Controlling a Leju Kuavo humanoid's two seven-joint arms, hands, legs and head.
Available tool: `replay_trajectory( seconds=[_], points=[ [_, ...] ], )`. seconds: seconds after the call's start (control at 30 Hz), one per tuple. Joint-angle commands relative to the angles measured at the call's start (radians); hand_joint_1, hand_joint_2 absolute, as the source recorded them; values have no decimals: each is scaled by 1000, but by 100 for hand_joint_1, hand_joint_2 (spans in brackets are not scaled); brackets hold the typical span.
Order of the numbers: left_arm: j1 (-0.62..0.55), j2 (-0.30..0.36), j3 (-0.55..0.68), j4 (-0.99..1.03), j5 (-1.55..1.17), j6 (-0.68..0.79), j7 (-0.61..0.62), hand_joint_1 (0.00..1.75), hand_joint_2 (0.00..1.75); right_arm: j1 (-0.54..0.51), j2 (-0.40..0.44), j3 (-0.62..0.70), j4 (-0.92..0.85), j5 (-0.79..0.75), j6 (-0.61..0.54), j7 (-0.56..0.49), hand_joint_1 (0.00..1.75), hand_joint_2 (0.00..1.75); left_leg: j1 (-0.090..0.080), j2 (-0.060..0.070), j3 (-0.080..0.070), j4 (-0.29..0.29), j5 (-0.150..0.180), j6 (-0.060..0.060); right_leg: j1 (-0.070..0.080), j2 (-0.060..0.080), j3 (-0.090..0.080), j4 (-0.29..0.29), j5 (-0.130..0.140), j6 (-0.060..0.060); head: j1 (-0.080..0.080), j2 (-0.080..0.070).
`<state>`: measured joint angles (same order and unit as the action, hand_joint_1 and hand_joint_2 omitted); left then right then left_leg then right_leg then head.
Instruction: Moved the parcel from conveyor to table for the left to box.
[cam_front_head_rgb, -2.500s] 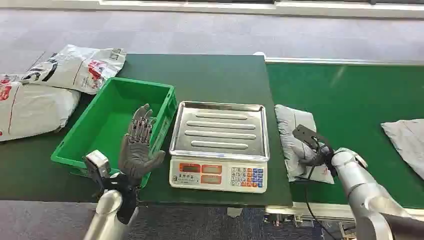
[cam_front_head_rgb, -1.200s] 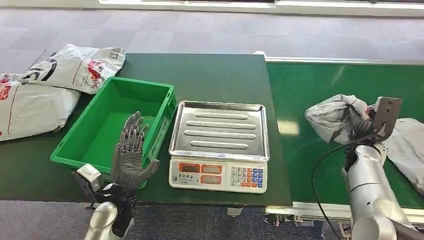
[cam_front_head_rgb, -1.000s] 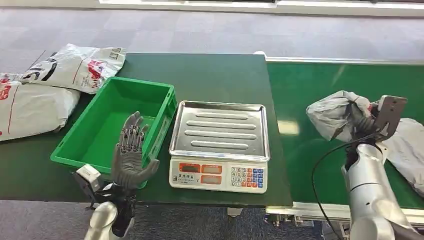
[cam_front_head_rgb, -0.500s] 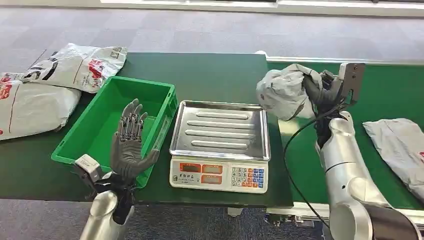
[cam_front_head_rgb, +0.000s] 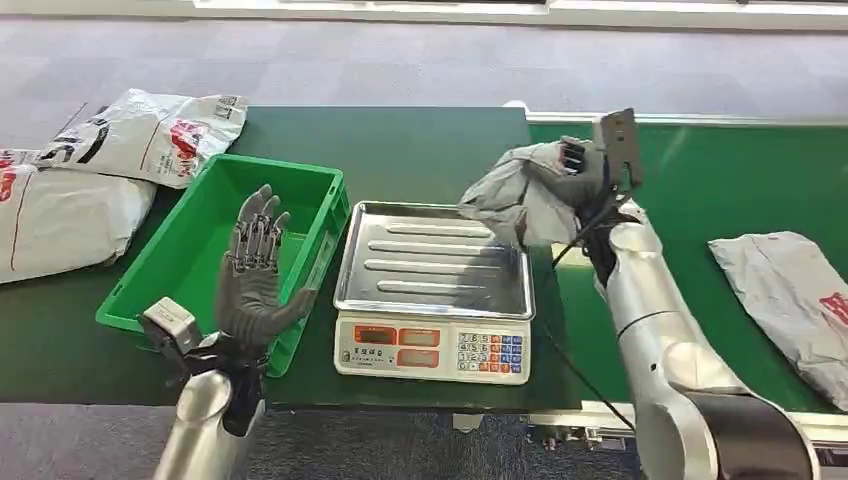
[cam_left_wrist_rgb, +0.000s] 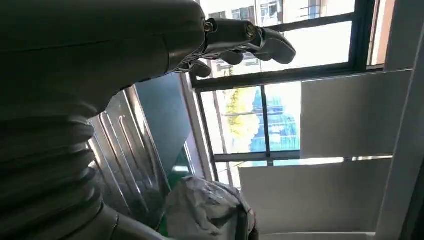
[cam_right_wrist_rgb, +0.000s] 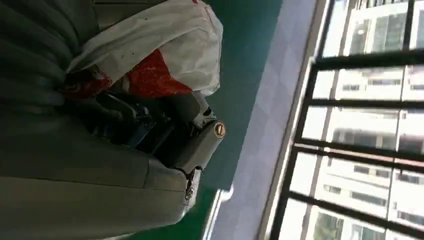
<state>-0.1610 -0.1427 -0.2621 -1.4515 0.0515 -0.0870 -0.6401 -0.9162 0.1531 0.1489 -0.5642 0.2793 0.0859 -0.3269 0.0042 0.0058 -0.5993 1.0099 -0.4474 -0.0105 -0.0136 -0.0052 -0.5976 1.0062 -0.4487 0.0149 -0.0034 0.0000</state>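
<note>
Right hand (cam_front_head_rgb: 578, 168) raised above the far right corner of the steel weighing tray, fingers clenched round a crumpled grey plastic parcel (cam_front_head_rgb: 520, 190). Parcel hanging in the air, over the seam between the dark green worktop (cam_front_head_rgb: 420, 150) and the bright green conveyor belt (cam_front_head_rgb: 720, 190), touching neither. From the right wrist, same parcel bunched against the palm, white film with a red printed patch (cam_right_wrist_rgb: 155, 75).

Left hand (cam_front_head_rgb: 255, 270) upright over the near edge of the green plastic crate (cam_front_head_rgb: 215, 215), palm turned inward, fingers spread, holding nothing. Seen from the left wrist, fingertips (cam_left_wrist_rgb: 272, 45) apart.

Silver electronic scale with ribbed steel tray and keypad (cam_front_head_rgb: 435, 290) just right of the crate. Second flat grey parcel (cam_front_head_rgb: 790, 300) lying on the belt, well apart from the raised one. White printed mailer bags (cam_front_head_rgb: 120, 140) heaped at the far left of the worktop.
</note>
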Motion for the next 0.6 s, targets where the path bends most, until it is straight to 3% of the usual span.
replay_trajectory(
  seconds=[0.03, 0.1, 0.33, 0.5, 0.6],
  points=[
    [-24, 14, 98, 3, -18, 11, 20, 0, 175, -71, 116, 222, 123, 33, 66, 145, 175, 175, 1, 3, 2, -1, 0, -1, 1, 3, 1, 0, 0, -2, 0, 0],
    [-10, 14, 106, -15, -18, 12, 23, 0, 175, -66, 127, 234, 166, 41, 57, 162, 175, 175, 2, 3, 3, -1, -1, -1, 1, 3, 1, 0, -1, -2, 0, 0],
    [27, 10, 131, -58, -19, 27, 26, 0, 175, -44, 196, 289, 166, 8, 156, 74, 175, 175, 3, 2, 2, -2, -1, -1, 0, 2, 2, -1, -1, -2, 0, 0],
    [25, -1, 138, -69, -27, 27, 35, 0, 175, -31, 196, 510, 127, -148, 133, 198, 175, 175, 3, 1, 1, -2, -1, -1, 1, 0, 1, 0, -1, -3, 0, 0],
    [26, -5, 144, -71, -30, 27, 41, 0, 175, -27, 196, 580, 170, -196, 128, 197, 175, 175, 3, 1, 1, -1, 0, -1, 0, 0, 1, 0, -1, -2, 0, 0]
  ],
)
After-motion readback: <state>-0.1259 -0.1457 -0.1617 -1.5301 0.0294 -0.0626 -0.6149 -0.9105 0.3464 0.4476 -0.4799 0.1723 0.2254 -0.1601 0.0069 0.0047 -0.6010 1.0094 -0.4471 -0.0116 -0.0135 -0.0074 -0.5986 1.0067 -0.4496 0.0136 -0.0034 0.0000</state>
